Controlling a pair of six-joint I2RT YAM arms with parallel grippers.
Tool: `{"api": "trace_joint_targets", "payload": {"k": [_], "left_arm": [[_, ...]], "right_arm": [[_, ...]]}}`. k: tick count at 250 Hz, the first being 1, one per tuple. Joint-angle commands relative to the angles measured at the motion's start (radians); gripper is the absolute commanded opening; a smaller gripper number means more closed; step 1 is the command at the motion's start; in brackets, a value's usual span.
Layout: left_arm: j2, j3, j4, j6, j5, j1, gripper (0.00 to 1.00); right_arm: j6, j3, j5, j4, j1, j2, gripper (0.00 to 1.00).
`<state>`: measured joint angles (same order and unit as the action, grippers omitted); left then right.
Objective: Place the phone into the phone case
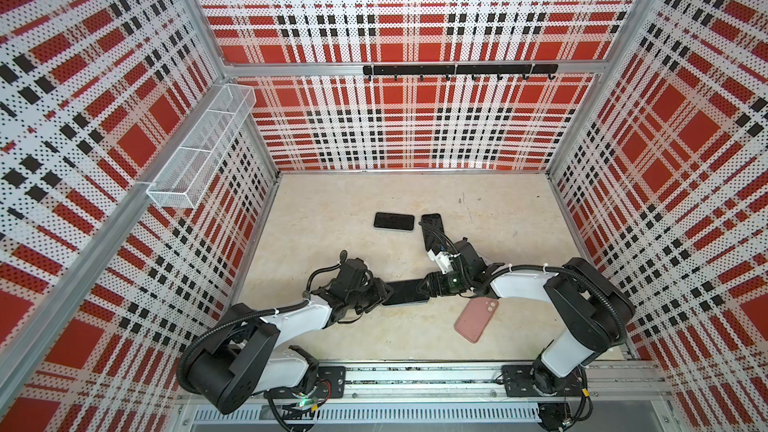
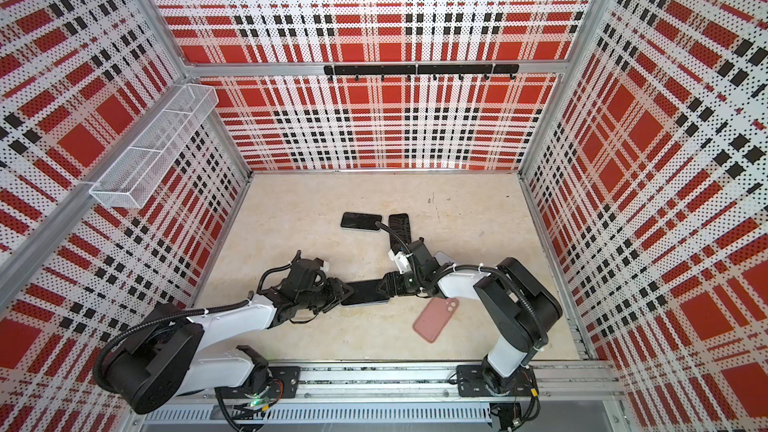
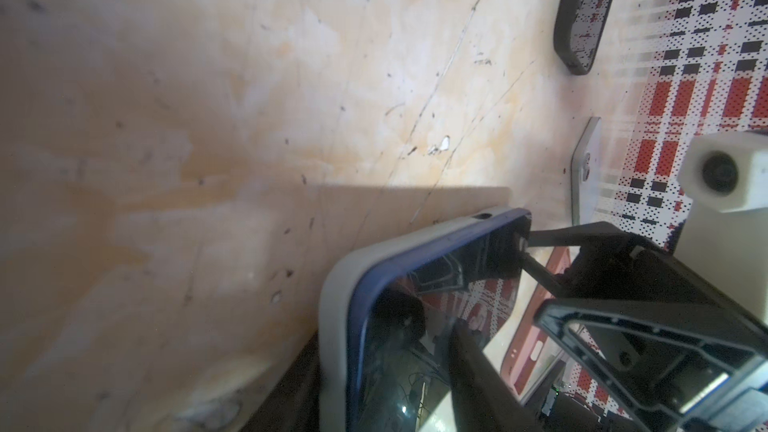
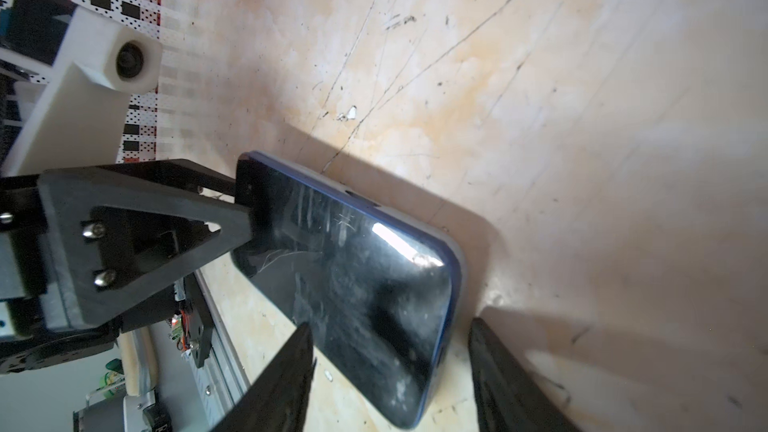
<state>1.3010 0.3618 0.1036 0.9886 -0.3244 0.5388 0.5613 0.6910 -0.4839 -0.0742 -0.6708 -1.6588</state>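
Arms meet at mid-table in both top views. I see the left gripper (image 1: 385,293) at one short end of the phone (image 1: 405,290) and the right gripper (image 1: 428,284) at the opposite end, with the phone lying screen up between them. A pink case (image 1: 474,320) lies back up on the table (image 1: 332,209), just beside the right arm. Farther back, a dark phone (image 1: 394,221) and a second dark phone (image 1: 432,220) rest close together. The right arm's cable crosses the second one.

From the left wrist view, the phone (image 3: 449,276) shows a blue edge sitting inside the pale grey rim of the phone case (image 3: 332,326). One of my left fingers (image 3: 478,371) lies on the glass and meets its own reflection there. The other sits dark beyond the case rim, so the left jaws straddle that end but are not yet clamped on it, phone and case together.

From the right wrist view, the phone (image 4: 353,276) runs away from the camera and throws a wide shadow on the table (image 4: 582,118). My right fingers (image 4: 286,380) stand apart, one along each long edge of the near end and close to it. I cannot tell whether they press on it. At the far end, the tip of a left gripper finger (image 4: 187,234) rests on the screen.
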Motion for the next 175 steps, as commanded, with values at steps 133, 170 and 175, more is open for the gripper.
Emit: {"api": "trace_joint_targets", "payload": {"k": [133,170,175], "left_arm": [[0.03,0.056,-0.022,-0.02,0.021,-0.007,0.48],[0.041,0.075,-0.021,-0.024,0.013,-0.007,0.48],[0.043,0.078,-0.021,-0.023,0.013,-0.007,0.48]], "right_arm": [[0.0,0.027,0.113,0.035,-0.083,-0.058,0.31],[0.006,0.032,0.115,0.029,-0.094,-0.072,0.24],[0.006,0.032,0.114,0.029,-0.094,-0.072,0.23]]}}
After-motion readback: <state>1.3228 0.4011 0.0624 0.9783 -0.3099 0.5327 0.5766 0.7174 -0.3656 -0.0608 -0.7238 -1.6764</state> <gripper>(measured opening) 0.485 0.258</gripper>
